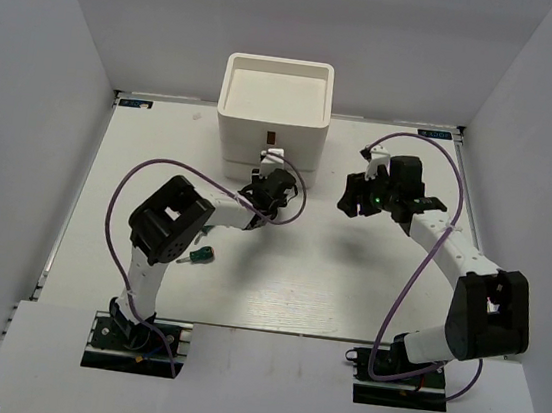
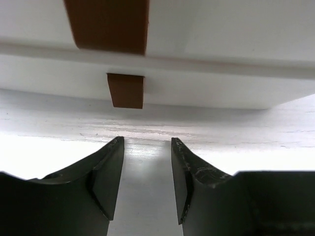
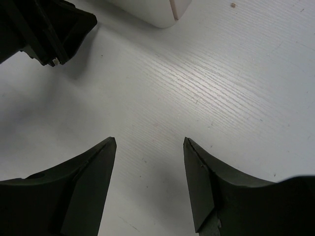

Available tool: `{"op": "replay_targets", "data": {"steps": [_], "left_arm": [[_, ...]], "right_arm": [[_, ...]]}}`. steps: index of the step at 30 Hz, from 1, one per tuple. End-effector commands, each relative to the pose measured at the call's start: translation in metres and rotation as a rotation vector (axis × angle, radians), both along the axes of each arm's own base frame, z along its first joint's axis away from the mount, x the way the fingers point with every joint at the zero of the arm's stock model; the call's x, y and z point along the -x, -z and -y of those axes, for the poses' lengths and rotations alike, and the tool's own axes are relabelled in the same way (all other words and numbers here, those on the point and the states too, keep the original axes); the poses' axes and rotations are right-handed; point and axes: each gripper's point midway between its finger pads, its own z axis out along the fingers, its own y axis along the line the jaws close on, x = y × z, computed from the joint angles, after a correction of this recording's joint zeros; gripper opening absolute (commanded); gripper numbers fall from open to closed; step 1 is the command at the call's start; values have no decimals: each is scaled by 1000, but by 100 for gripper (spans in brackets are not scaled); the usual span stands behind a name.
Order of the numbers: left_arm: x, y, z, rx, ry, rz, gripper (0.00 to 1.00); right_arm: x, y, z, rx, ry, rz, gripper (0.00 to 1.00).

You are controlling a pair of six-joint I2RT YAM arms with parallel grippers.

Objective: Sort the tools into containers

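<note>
The left gripper (image 2: 147, 141) sits low in front of the organizer (image 1: 299, 139), close to its front wall. Its fingers (image 2: 106, 167) are spread and there is nothing between them. Its wrist view shows two brown drawer tabs, a lower tab (image 2: 126, 90) and an upper tab (image 2: 106, 24) above it. The gripper is probably there to pinch a tab and pull a drawer out, so that a tool can go inside. The gap between the fingers lies a little to the right of the lower tab, so a small sideways correction looks needed before they could close on it.

The right gripper (image 3: 150, 142) hovers to the right of the organizer's front, well apart from it. Its jaws are also spread and empty, with only the bare table (image 1: 298, 270) beneath them. That position keeps it away from the drawer fronts and out of the other arm's way, and it looks ready to go for a tool.

The only tool in full view is a green-handled screwdriver (image 1: 200, 255). It lies flat on the table well in front of the organizer and off to its left, just beside the left arm (image 1: 158, 222). Neither gripper touches it. No tool shows in the organizer's top tray (image 1: 278, 66), and another tool can be only partly seen beside the left arm.
</note>
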Motion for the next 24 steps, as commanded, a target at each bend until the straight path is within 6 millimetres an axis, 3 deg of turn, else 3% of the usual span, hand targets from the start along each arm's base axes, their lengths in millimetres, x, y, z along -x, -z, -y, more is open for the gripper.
{"op": "replay_targets", "data": {"steps": [1, 8, 12, 17, 24], "left_arm": [[-14, -28, 5, 24, -51, 88, 53], [-19, -27, 2, -1, -69, 108, 53], [-24, -37, 4, -1, -70, 132, 53], [-26, -32, -1, -16, -75, 126, 51], [-26, -31, -4, -28, -77, 139, 27]], "right_arm": [[-4, -8, 0, -18, -11, 16, 63], [-2, -5, 4, -20, -1, 6, 63], [-2, -4, 3, -20, -4, 5, 63], [-3, -3, 4, -19, -3, 2, 63], [-3, 0, 6, -15, 1, -4, 63]]}}
